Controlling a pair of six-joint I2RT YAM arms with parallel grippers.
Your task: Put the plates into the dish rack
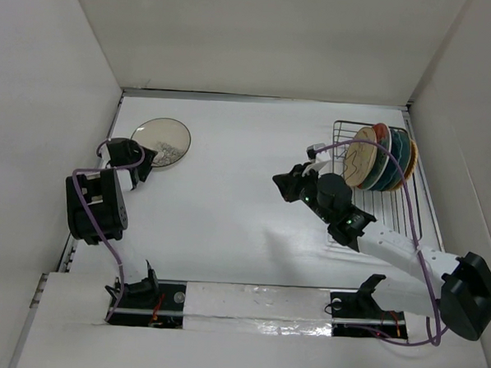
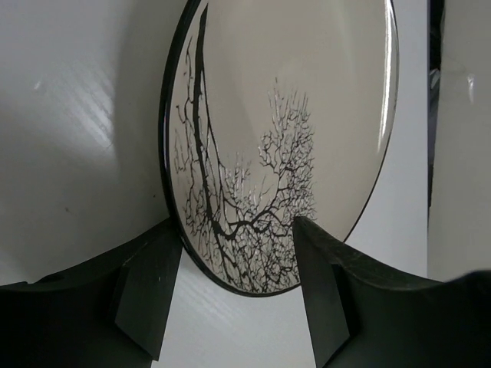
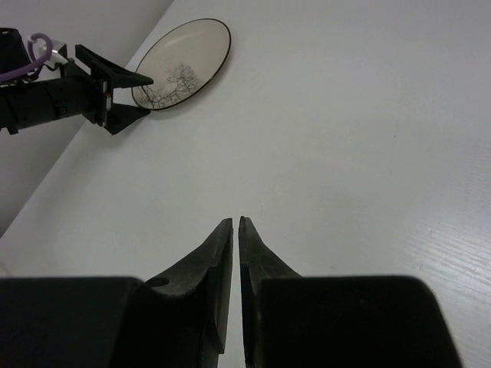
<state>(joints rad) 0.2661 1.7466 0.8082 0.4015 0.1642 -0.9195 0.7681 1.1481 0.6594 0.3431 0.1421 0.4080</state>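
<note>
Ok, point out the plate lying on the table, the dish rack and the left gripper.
plate [image 1: 161, 140]: top view, centre of its cream face.
dish rack [image 1: 395, 210]: top view, bare wires of its floor.
left gripper [image 2: 236, 230]: left wrist view, midway between its open fingertips.

Plate [image 2: 307, 92] (tree-patterned) between parted fingers [image 2: 149, 295]

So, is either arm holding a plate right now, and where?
Nothing held. Left gripper open at the cream plate's near rim, unclamped; right gripper shut, empty.
</note>
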